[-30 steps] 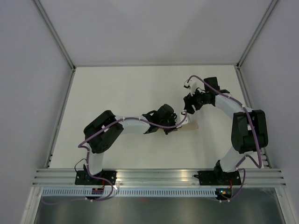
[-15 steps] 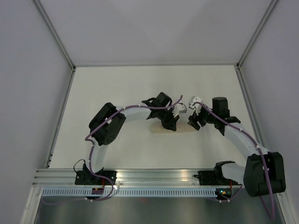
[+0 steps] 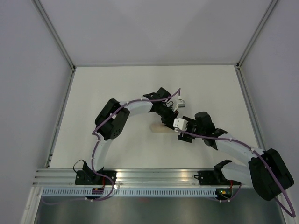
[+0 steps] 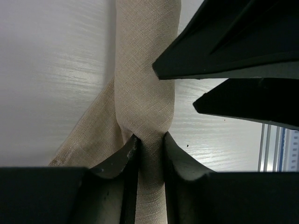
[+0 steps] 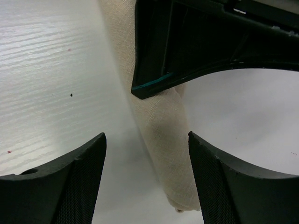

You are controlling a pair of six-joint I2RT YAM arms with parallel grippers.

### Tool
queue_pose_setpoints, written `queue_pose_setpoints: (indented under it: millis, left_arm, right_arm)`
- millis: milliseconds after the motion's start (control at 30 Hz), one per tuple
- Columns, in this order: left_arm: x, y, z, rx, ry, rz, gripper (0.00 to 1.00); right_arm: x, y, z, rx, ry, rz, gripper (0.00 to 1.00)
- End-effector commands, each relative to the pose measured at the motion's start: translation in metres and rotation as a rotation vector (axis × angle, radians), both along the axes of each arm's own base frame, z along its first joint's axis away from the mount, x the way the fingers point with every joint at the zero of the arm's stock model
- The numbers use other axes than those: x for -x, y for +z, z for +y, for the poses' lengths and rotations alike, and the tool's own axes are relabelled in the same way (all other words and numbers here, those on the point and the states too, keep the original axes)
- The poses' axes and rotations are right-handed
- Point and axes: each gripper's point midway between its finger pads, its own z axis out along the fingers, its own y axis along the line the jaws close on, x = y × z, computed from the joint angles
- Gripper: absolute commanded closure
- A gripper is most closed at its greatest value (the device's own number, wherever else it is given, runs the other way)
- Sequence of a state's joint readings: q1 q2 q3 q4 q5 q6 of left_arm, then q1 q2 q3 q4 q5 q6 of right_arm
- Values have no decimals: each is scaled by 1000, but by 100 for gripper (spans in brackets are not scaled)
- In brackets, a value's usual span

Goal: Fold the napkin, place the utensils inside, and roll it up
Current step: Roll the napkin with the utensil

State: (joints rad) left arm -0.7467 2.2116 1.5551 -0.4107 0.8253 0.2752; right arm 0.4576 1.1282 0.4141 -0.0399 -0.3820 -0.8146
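Note:
The napkin is a tan cloth rolled into a narrow tube, lying on the white table with a loose flap spreading to one side. My left gripper is shut on the roll, both fingers pressed against the cloth. Seen from above, the left gripper covers part of the napkin. My right gripper is open, its fingers well apart on either side of the roll's free end, touching nothing. From above, the right gripper is just right of the roll. The utensils are hidden.
The white table is bounded by aluminium rails at the left, right and near edges. Both arm bases stand at the near edge. The two grippers sit very close together at mid-table.
My right arm has swung from the back right down to the roll and now straddles its end. The left arm has turned and shifted back slightly, still holding the napkin.

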Motion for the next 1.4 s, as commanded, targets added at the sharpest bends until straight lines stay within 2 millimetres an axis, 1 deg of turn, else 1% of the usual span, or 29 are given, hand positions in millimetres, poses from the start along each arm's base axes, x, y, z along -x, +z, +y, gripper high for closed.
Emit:
queue_pose_setpoints:
  millis: [0,200,267,300,400,433,500,533,600,633,667,700,767,800,867,900,933,967,1000,1033,1067,1100,1133,1167,1200,1233,1267,1333,1367]
  left_arm:
    - [33,-55,29,-195,14,181,72]
    - [32,-55,28,-192,7,195,69]
    - [32,-53,27,-194,6,196,67]
    - [32,-54,27,-193,5,197,66]
    - [20,-49,27,-185,45,171,60]
    - [13,-40,26,-165,64,153,55]
    - [-6,-29,24,-119,149,110,50]
    - [-16,-7,21,-57,170,74,48]
    - [-37,12,23,20,252,47,46]
    - [-43,35,23,71,268,15,45]
    - [-50,42,23,109,313,7,44]
    - [-62,49,29,114,370,-31,35]
    - [-71,71,37,151,446,-84,34]
    - [-92,76,42,148,545,-173,34]
    - [-103,90,55,149,650,-238,34]
    - [-119,98,65,152,744,-309,34]
    - [-122,103,71,160,784,-333,34]
    - [-117,96,80,148,813,-337,35]
    - [-120,115,88,188,864,-387,35]
    - [-124,128,91,240,900,-430,35]
    - [-116,116,101,230,930,-426,35]
    - [-115,122,108,250,958,-448,35]
    - [-118,146,115,320,1011,-503,35]
    - [-109,134,126,310,1036,-496,35]
    - [-105,138,130,330,1050,-509,34]
    - [-102,151,138,366,1084,-537,34]
    - [-94,146,142,378,1081,-539,34]
    - [-88,152,148,398,1093,-569,34]
    - [-84,148,149,381,1081,-594,34]
  right_arm:
    - [-19,3,4,31,1,-105,24]
    - [-25,-11,6,77,5,-125,27]
    - [-25,-15,8,85,12,-109,32]
    - [-25,-16,9,88,14,-104,35]
    - [-26,-18,9,100,13,-80,56]
    - [-26,-17,11,97,21,-74,64]
    - [-22,-20,10,111,29,-42,71]
    - [-24,-17,11,109,30,-41,79]
    - [-19,-22,10,120,40,-3,81]
    - [-15,-24,9,131,48,20,83]
    - [-13,-25,9,128,59,35,83]
    - [-11,-26,9,130,66,48,83]
    - [-8,-27,9,133,81,84,83]
    - [-7,-27,10,132,91,95,83]
    - [-6,-29,9,141,99,133,84]
    - [-4,-29,10,140,109,167,84]
    - [-3,-29,10,141,116,183,84]
    - [-4,-29,9,140,121,201,84]
    - [-2,-29,11,128,134,227,84]
    - [-2,-29,11,136,142,276,84]
    - [-5,-29,9,136,143,298,84]
    - [-6,-30,7,137,147,325,84]
    - [-6,-33,8,146,158,390,84]
    - [-9,-34,4,147,151,420,84]
    - [-10,-36,3,154,168,442,84]
    - [-11,-38,3,157,175,505,84]
    - [-12,-40,-1,159,171,537,84]
    - [-14,-46,-4,175,188,610,84]
    - [-16,-48,-6,178,187,637,84]
